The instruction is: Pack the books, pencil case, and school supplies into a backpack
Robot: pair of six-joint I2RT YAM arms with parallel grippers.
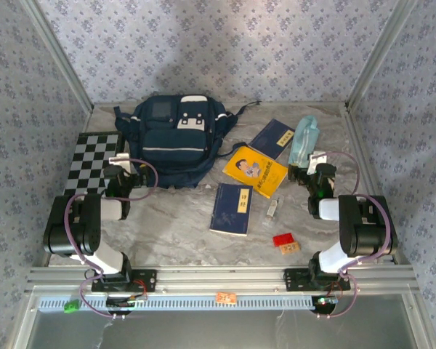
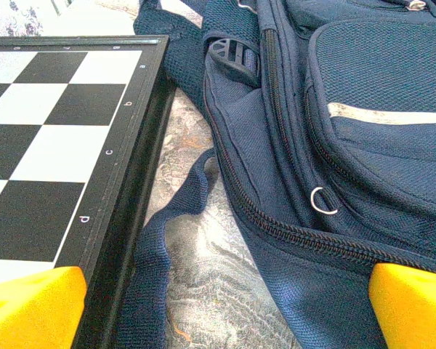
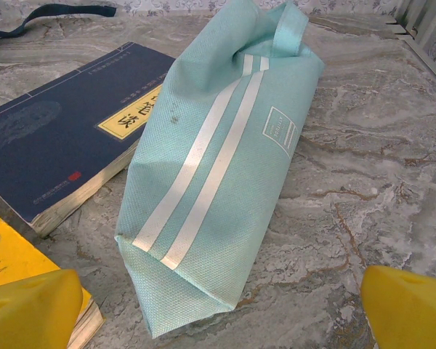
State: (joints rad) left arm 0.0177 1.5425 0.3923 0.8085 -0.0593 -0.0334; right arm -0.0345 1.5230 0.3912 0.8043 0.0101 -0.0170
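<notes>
Lying near-to-far, loop farthest: pencil case | left claw spread | right claw spread

Backpack at the rear of the table; board just left of it, one strap lying between them. To the backpack's right lie the far book, middle book and near book, stepping forward in turn. Farthest right of the backpack, the pencil case lies just beside the far book, and the school supplies beside the near book.
</notes>
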